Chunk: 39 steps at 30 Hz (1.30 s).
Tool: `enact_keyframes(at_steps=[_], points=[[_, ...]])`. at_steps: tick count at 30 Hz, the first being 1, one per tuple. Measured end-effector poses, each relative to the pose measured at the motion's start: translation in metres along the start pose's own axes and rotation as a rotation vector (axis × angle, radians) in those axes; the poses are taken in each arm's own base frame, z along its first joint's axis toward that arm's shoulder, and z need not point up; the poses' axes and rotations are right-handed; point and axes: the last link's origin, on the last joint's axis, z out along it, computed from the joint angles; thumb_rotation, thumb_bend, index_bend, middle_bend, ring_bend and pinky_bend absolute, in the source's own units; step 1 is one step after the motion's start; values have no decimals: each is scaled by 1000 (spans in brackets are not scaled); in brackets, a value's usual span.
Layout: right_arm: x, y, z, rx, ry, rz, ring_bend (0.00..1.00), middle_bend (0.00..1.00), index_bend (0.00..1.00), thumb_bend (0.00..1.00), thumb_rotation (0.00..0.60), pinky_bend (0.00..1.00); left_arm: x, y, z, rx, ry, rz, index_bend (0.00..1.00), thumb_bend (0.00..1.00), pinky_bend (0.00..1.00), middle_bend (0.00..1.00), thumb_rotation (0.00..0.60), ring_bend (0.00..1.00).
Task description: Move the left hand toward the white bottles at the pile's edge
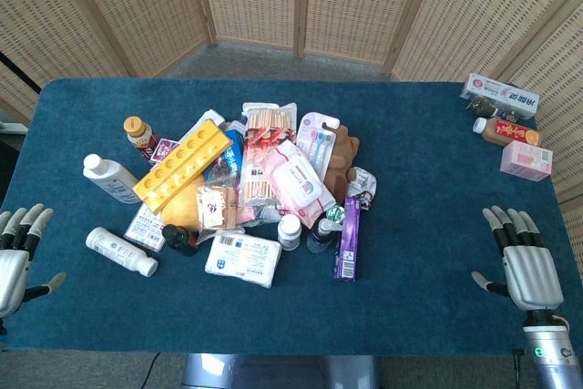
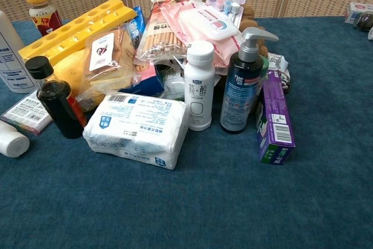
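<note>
Two white bottles lie at the pile's left edge: one bottle [image 1: 111, 179] further back and another white bottle [image 1: 121, 251] nearer the front. In the chest view the back bottle [image 2: 11, 53] stands at the left border and the front bottle's end [image 2: 11, 139] pokes in below it. My left hand [image 1: 18, 248] hovers over the table's front left corner, fingers spread and holding nothing, well left of the front bottle. My right hand [image 1: 526, 261] hovers open at the front right, far from the pile. Neither hand shows in the chest view.
The pile holds a yellow tray [image 1: 182, 163], a dark sauce bottle [image 2: 55, 98], a white wipes pack [image 2: 139, 129], a small white milk bottle [image 2: 199, 86], a pump bottle [image 2: 243, 86] and a purple box [image 2: 274, 118]. Boxes and a bottle [image 1: 510, 132] sit back right.
</note>
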Motion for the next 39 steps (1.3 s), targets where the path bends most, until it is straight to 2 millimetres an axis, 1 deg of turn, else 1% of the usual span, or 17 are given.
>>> enact_keyframes(at_steps=[5,10,12,16,22,24,28,34,39], points=[[5,3,-6,-3,5,-9,0,0,0,0,600,0,-1,1,3,-2,-4,-22,0,0,0,0,600,0],[11,6,-7,-14,19,5,0,0,0,0,600,0,1,5,6,-14,7,-46,0,0,0,0,600,0],[12,8,-7,-17,19,2,0,0,0,0,600,0,1,5,7,-17,6,-71,0,0,0,0,600,0],[13,9,-9,-21,14,2,0,0,0,0,600,0,-1,3,12,-20,11,-181,0,0,0,0,600,0],[19,10,-11,-25,28,20,0,0,0,0,600,0,-10,-12,29,-6,59,-389,0,0,0,0,600,0],[19,11,-11,-29,29,26,0,0,0,0,600,0,-12,-18,34,5,85,-428,0,0,0,0,600,0],[19,10,-11,-29,26,31,0,0,0,0,600,0,-16,-30,42,47,126,-452,0,0,0,0,600,0],[18,8,-10,-23,23,37,0,0,0,0,600,0,-23,-50,51,131,142,-475,0,0,0,0,600,0],[17,7,-9,-19,18,39,0,0,0,0,600,0,-30,-54,67,164,142,-486,0,0,0,0,600,0]])
